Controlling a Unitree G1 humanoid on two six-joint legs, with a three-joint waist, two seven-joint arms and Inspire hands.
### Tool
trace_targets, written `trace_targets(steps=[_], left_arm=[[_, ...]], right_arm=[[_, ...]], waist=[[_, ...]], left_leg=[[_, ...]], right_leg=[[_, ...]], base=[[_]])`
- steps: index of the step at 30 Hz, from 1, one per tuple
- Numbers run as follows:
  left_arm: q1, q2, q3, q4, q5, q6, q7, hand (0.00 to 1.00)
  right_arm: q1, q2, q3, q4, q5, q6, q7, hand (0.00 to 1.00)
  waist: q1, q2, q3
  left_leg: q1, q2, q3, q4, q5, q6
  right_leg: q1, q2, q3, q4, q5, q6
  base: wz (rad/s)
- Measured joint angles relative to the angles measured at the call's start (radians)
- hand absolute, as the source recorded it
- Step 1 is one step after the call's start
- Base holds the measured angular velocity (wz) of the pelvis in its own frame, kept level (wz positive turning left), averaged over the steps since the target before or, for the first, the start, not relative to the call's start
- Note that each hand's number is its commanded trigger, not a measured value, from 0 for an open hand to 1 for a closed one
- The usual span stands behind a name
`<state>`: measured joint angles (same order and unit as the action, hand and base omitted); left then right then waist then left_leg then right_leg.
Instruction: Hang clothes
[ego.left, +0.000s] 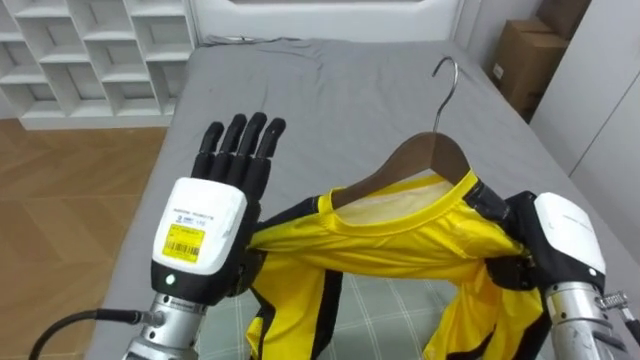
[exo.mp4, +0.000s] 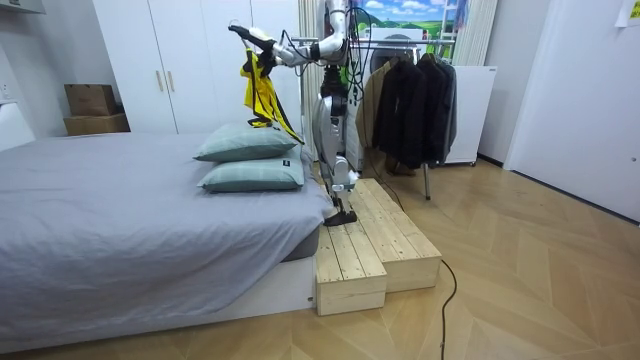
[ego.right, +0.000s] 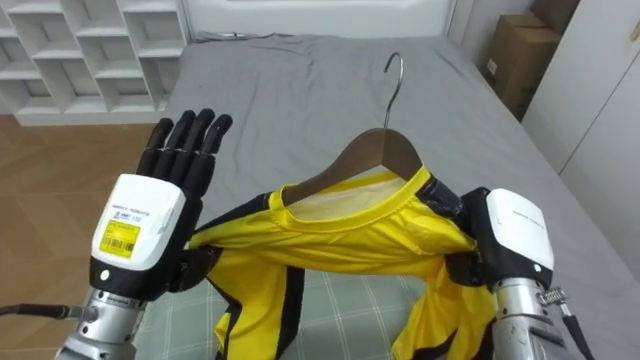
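hanging on a wooden hanger (ego.left: 425, 158), the yellow shirt (ego.left: 400, 235) is held up in the air between the two hands, above a green checked pillow (ego.left: 390, 305). the hanger's metal hook (ego.left: 447, 80) stands free over the bed. the right hand (ego.left: 555, 245) has its dark fingers (ego.left: 487, 200) curled onto the shirt's shoulder end, clamped on the cloth. the left hand (ego.left: 215, 215) is raised at the shirt's other shoulder, palm toward it, with fingers (ego.left: 240, 145) straight and close together, pointing away up the bed.

the eye views show the collar and hanger from close by, with the grey bed (ego.left: 330, 110) stretching ahead. a white cubby shelf (ego.left: 90, 50) and wood floor (ego.left: 70, 200) lie to the left, and a cardboard box (ego.left: 525, 60) sits to the right.

the room view shows the robot standing upright on a wooden step platform (exo.mp4: 375, 245) set against the bed's foot end. its arms reach out over two stacked pillows (exo.mp4: 250, 145), and the shirt hangs down from its hands. behind the robot is a clothes rack (exo.mp4: 415, 95) hung with dark coats. white wardrobe doors (exo.mp4: 180, 60) line the back wall.

the platform's far edge drops to open floor on the room view's right, which is wide and bare. the bedcover ahead of the hands lies flat.
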<state>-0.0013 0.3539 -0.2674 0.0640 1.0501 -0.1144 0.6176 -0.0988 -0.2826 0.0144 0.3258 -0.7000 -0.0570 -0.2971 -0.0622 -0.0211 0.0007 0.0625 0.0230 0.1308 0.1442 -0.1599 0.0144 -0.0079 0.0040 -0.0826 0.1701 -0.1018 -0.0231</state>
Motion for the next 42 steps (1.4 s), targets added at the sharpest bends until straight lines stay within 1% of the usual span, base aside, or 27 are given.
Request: trace_targets(steps=[3,6,8,10,12,15,17,18,19,20,22,23,25,26,28,30,34,37,40,42], left_arm=[[0.011,-0.012,0.007,0.002,-0.01,0.001,-0.001,0.0],[0.017,-0.015,0.012,0.004,-0.038,0.008,-0.006,0.0],[0.026,-0.026,0.016,0.003,-0.038,0.014,-0.021,0.0],[0.039,-0.058,0.019,0.01,-0.038,0.024,-0.044,0.0],[0.047,-0.08,0.022,0.016,-0.041,0.028,-0.06,0.0],[0.073,-0.096,0.027,0.015,-0.092,0.028,-0.088,0.0],[0.083,-0.106,0.026,0.016,-0.146,0.03,-0.113,0.0],[0.089,-0.112,0.019,0.017,-0.192,0.036,-0.128,0.0],[0.091,-0.113,0.005,0.022,-0.238,0.043,-0.142,0.0],[0.092,-0.112,0.0,0.028,-0.259,0.045,-0.151,0.0],[0.096,-0.115,-0.02,0.052,-0.359,0.061,-0.206,0.0],[0.097,-0.116,-0.023,0.059,-0.383,0.069,-0.225,0.0],[0.109,-0.124,-0.026,0.067,-0.451,0.091,-0.294,0.0],[0.112,-0.124,-0.03,0.068,-0.464,0.095,-0.311,0.0],[0.123,-0.128,-0.045,0.069,-0.473,0.11,-0.376,0.0],[0.129,-0.134,-0.065,0.07,-0.472,0.113,-0.418,0.0],[0.131,-0.138,-0.107,0.084,-0.469,0.125,-0.51,0.0],[0.131,-0.145,-0.11,0.084,-0.469,0.139,-0.545,0.0],[0.131,-0.144,-0.099,0.084,-0.469,0.142,-0.559,0.0],[0.131,-0.145,-0.086,0.084,-0.469,0.142,-0.563,0.0]], right_arm=[[0.003,0.0,0.0,0.003,0.003,0.0,0.0,1.0],[0.003,0.0,0.0,0.002,0.037,0.002,0.0,1.0],[0.006,0.0,0.0,0.002,0.054,0.004,0.0,1.0],[0.017,0.003,0.0,0.002,0.062,0.005,0.0,1.0],[0.026,0.006,0.0,0.002,0.062,0.005,0.0,1.0],[0.031,0.008,-0.004,0.002,0.061,0.005,0.001,1.0],[0.031,0.008,-0.009,0.003,0.062,0.009,0.001,1.0],[0.031,0.009,-0.008,0.002,0.069,0.015,0.003,1.0],[0.031,0.009,-0.008,0.002,0.073,0.021,0.004,1.0],[0.031,0.01,-0.008,0.002,0.073,0.025,0.004,1.0],[0.031,0.021,-0.008,0.002,0.073,0.035,0.003,1.0],[0.031,0.026,-0.008,0.002,0.072,0.037,0.003,1.0],[0.033,0.03,-0.007,0.002,0.071,0.04,0.003,1.0],[0.033,0.03,-0.007,0.002,0.071,0.042,0.003,1.0],[0.033,0.031,-0.006,0.002,0.07,0.046,0.003,1.0],[0.032,0.033,-0.004,0.002,0.074,0.046,0.003,1.0],[0.019,0.056,-0.004,0.001,0.088,0.047,0.003,1.0],[0.013,0.067,-0.005,-0.001,0.088,0.048,-0.011,1.0],[0.013,0.067,-0.007,-0.012,0.09,0.048,-0.033,1.0],[0.013,0.067,-0.007,-0.026,0.09,0.047,-0.041,1.0]], waist=[[-0.006,0.008,0.0008],[-0.012,0.011,-0.0005],[-0.012,0.013,-0.0017],[-0.016,0.013,-0.0019],[-0.016,0.012,-0.0018],[-0.021,0.008,-0.0013],[-0.022,0.002,-0.0009],[-0.021,-0.005,-0.0016],[-0.022,-0.012,-0.0011],[-0.023,-0.016,-0.0013],[-0.02,-0.027,-0.0014],[-0.02,-0.028,-0.0013],[-0.019,-0.028,-0.0014],[-0.018,-0.028,-0.0014],[-0.015,-0.028,-0.0014],[-0.015,-0.028,-0.0013],[-0.024,-0.029,-0.0005],[-0.025,-0.029,-0.0004],[-0.017,-0.028,0.0005],[-0.016,-0.026,0.0026]], left_leg=[[0.003,0.0,0.002,0.0,-0.001,-0.001],[0.003,0.0,0.001,-0.001,-0.001,-0.001],[0.007,0.0,0.001,-0.005,-0.001,-0.001],[0.016,0.0,0.001,-0.009,-0.001,-0.001],[0.018,0.0,0.001,-0.009,-0.001,-0.001],[0.014,-0.001,0.001,-0.01,-0.001,-0.001],[0.011,-0.001,0.001,-0.01,-0.001,-0.001],[0.011,-0.001,0.0,-0.01,-0.001,-0.001],[0.011,-0.001,-0.001,-0.01,-0.001,-0.001],[0.012,-0.001,-0.001,-0.01,-0.001,-0.001],[0.01,-0.001,0.0,-0.01,-0.001,-0.001],[0.009,-0.001,0.0,-0.01,-0.001,-0.001],[0.003,-0.003,0.0,-0.01,-0.001,-0.001],[0.003,-0.003,0.0,-0.011,-0.001,-0.001],[0.002,-0.003,-0.001,-0.011,-0.001,-0.001],[0.001,-0.003,-0.002,-0.011,-0.001,-0.001],[-0.002,-0.003,-0.009,-0.011,-0.001,-0.001],[-0.008,-0.004,-0.017,-0.01,-0.001,-0.002],[-0.009,-0.003,-0.021,-0.01,-0.001,-0.002],[-0.009,-0.003,-0.022,-0.01,-0.001,-0.002]], right_leg=[[0.003,-0.001,-0.001,0.001,0.0,0.0],[0.004,0.0,0.0,0.001,0.0,0.0],[0.006,0.001,0.002,0.001,0.0,0.0],[0.015,0.001,0.001,0.0,0.0,0.0],[0.017,0.001,0.001,-0.001,-0.001,0.0],[0.011,-0.001,0.001,0.0,-0.004,0.0],[0.007,-0.001,0.0,0.0,-0.004,0.0],[0.006,-0.001,0.0,0.0,-0.005,0.0],[0.007,-0.001,-0.001,0.0,-0.005,0.0],[0.008,-0.001,-0.001,-0.001,-0.005,0.0],[0.009,-0.001,-0.001,-0.003,-0.006,0.0],[0.007,-0.001,-0.001,-0.003,-0.006,0.0],[0.001,-0.002,0.0,-0.003,-0.006,0.001],[0.001,-0.002,0.0,-0.002,-0.006,0.001],[0.001,-0.003,-0.001,-0.002,-0.007,0.002],[0.0,-0.003,-0.003,-0.003,-0.008,0.002],[0.0,-0.004,-0.011,-0.002,-0.012,0.002],[-0.002,-0.004,-0.017,-0.002,-0.015,0.002],[-0.002,-0.004,-0.02,-0.002,-0.015,0.001],[-0.002,-0.005,-0.021,-0.003,-0.015,0.001]], base=[[0.01],[0.01],[0.0],[0.0],[0.0],[0.0],[0.0],[0.0],[0.0],[0.0],[0.0],[0.0],[0.0],[0.0],[0.0],[0.02],[0.04],[0.08],[0.03],[0.0]])
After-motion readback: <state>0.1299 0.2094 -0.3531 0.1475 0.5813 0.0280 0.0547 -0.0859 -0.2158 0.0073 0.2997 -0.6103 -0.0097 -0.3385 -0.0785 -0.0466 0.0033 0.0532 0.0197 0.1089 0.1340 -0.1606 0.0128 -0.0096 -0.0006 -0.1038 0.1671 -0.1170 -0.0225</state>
